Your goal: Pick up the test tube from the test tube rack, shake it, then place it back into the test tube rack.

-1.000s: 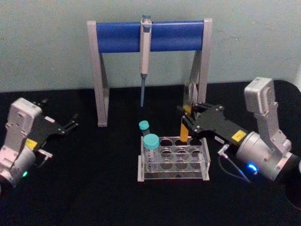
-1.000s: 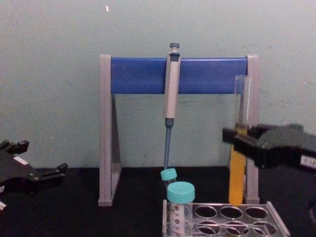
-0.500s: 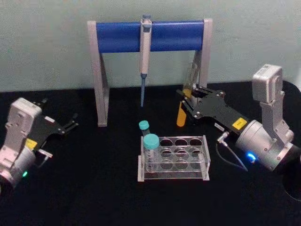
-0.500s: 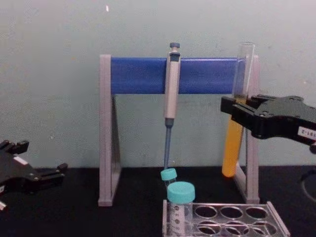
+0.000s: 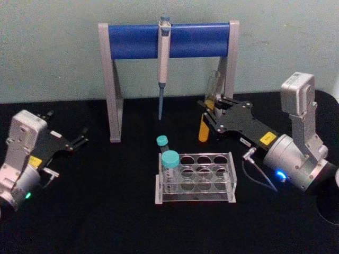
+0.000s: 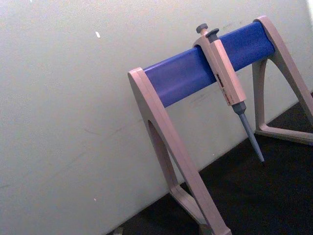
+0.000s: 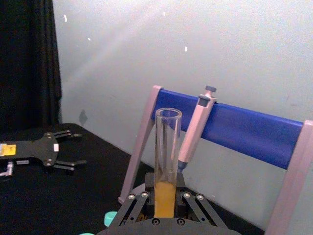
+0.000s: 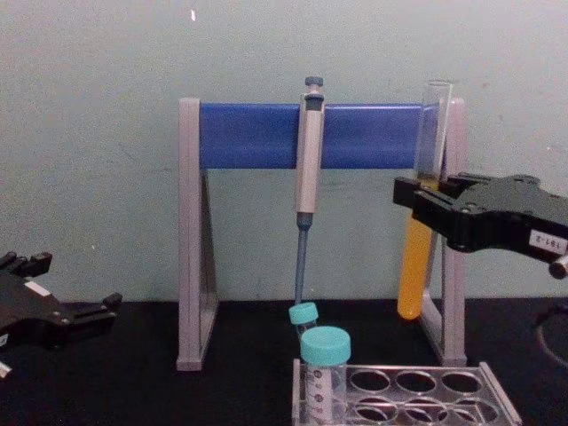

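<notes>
The left gripper (image 5: 80, 138) sat parked low over the black table (image 5: 106, 227), well off to the left of the working gripper. Its fingers were spread with nothing between them, and I judged it had no part in this job.

Nearest the robot stood the test tube rack (image 5: 195, 196), below the right gripper (image 8: 417, 191), a little to its left and nearer the robot. Two teal-capped tubes (image 5: 170, 159) stood at the rack's end farthest from that gripper. The holes on the gripper's side were free, a sensible spot for the return.

The right gripper was clamped on the test tube (image 8: 411, 275) about where the orange-yellow liquid ended. The tube hung clear above the rack, its round bottom below the jaws and its open mouth above them, leaning only slightly. That made sense to me: mouth up keeps liquid inside an uncapped tube, and the height gives room to shake without striking the rack. I took the pick-up as done and the shaking as the step in hand.

Just behind the gripper rose the right leg of the pipette stand (image 5: 135, 41), with the grey pipette (image 5: 163, 58) hanging from its blue bar, off to the gripper's left. The leg looked close to the tube, so a wide swing might knock the glass against it.
</notes>
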{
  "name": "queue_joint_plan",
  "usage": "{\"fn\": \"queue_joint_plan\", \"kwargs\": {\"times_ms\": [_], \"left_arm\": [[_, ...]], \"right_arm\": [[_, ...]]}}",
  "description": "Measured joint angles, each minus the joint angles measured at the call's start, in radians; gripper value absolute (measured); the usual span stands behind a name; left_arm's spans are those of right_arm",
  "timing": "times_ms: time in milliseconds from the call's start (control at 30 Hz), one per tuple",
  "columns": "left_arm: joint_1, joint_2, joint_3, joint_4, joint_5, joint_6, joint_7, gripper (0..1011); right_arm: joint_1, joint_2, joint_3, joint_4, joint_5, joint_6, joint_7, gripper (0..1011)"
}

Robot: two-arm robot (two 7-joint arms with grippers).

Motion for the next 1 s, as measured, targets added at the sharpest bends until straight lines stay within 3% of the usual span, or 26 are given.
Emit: {"fn": "queue_joint_plan", "kwargs": {"times_ms": [333,533,767,1000], "left_arm": [[0.0,0.0,0.0,0.0,0.0,0.0,0.0,1001],[0.0,0.0,0.0,0.0,0.0,0.0,0.0,1002],[0.0,0.0,0.0,0.0,0.0,0.0,0.0,1001],[0.0,0.0,0.0,0.0,0.0,0.0,0.0,1001]], "right_arm": [[-0.025,0.017,0.024,-0.015,-0.032,-0.001,-0.029,223],[-0.073,0.047,0.051,-0.064,-0.042,0.037,-0.038,223],[-0.108,0.08,0.049,-0.115,0.008,0.083,0.023,223],[-0.078,0.073,0.009,-0.102,0.072,0.09,0.083,223]]}}
